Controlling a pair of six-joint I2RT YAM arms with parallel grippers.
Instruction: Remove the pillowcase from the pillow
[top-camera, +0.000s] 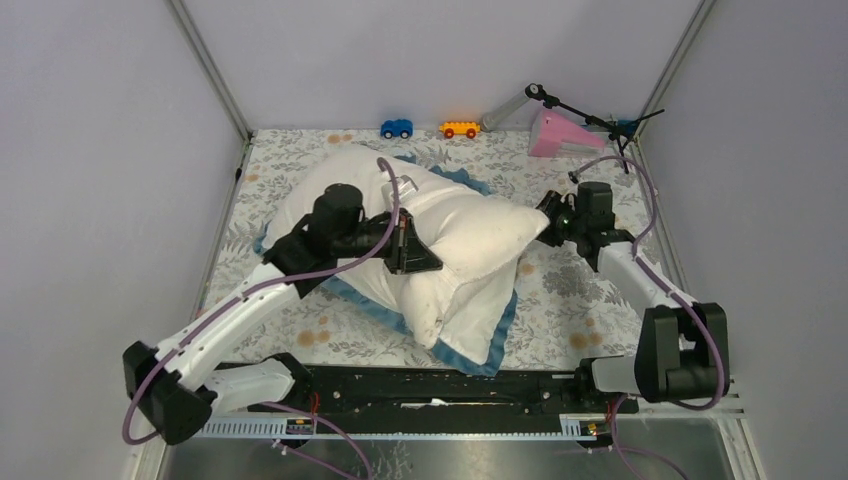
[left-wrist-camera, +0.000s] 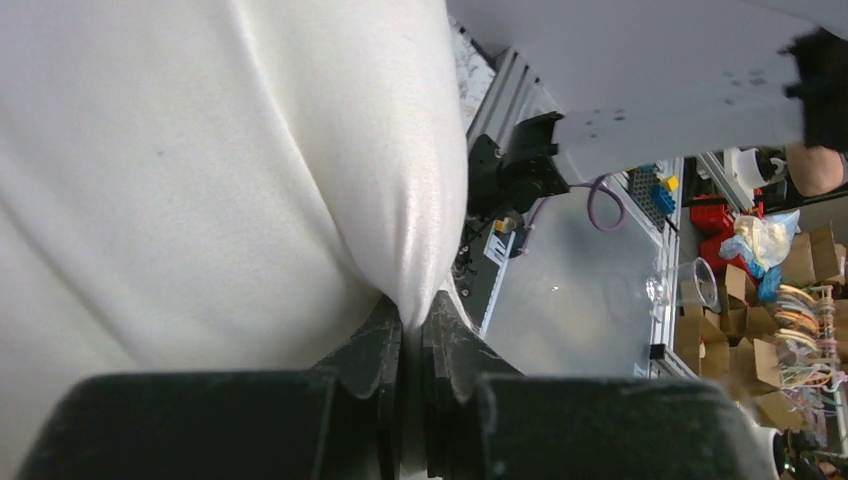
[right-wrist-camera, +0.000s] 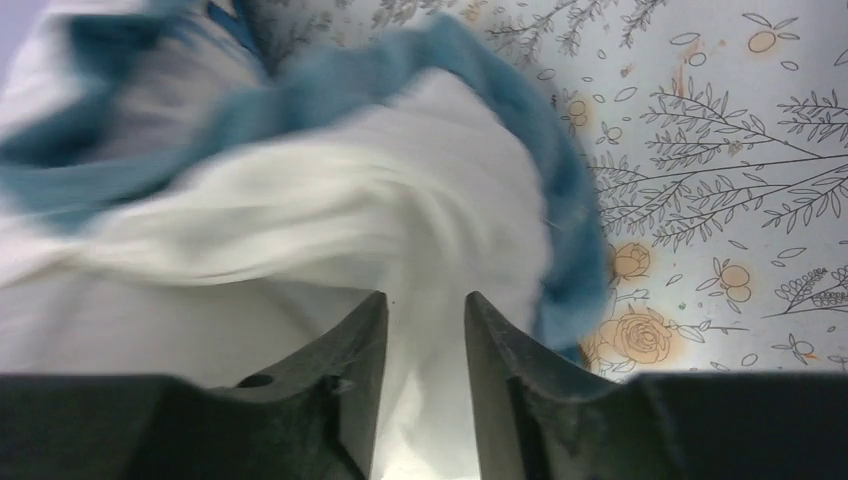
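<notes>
The plump cream-white pillow (top-camera: 460, 235) lies mid-table on the pillowcase (top-camera: 478, 352), whose blue edging shows under it in front and behind. My left gripper (top-camera: 420, 247) is raised high above the table, shut on a pinched fold of the pillow's smooth white fabric (left-wrist-camera: 400, 200). My right gripper (top-camera: 550, 222) is at the pillow's right corner, which tapers to it. In the right wrist view its fingers (right-wrist-camera: 360, 340) stand a little apart with thick white fabric (right-wrist-camera: 425, 340) filling the gap. The blurred blue edging (right-wrist-camera: 570, 230) curls around that white bulge.
The grey-and-orange floral cloth (top-camera: 560, 290) covers the table. A blue toy car (top-camera: 397, 128) and an orange toy car (top-camera: 460, 129) stand at the back edge. A pink wedge (top-camera: 556, 135) and a black stand (top-camera: 580, 112) are at the back right. Walls close in on three sides.
</notes>
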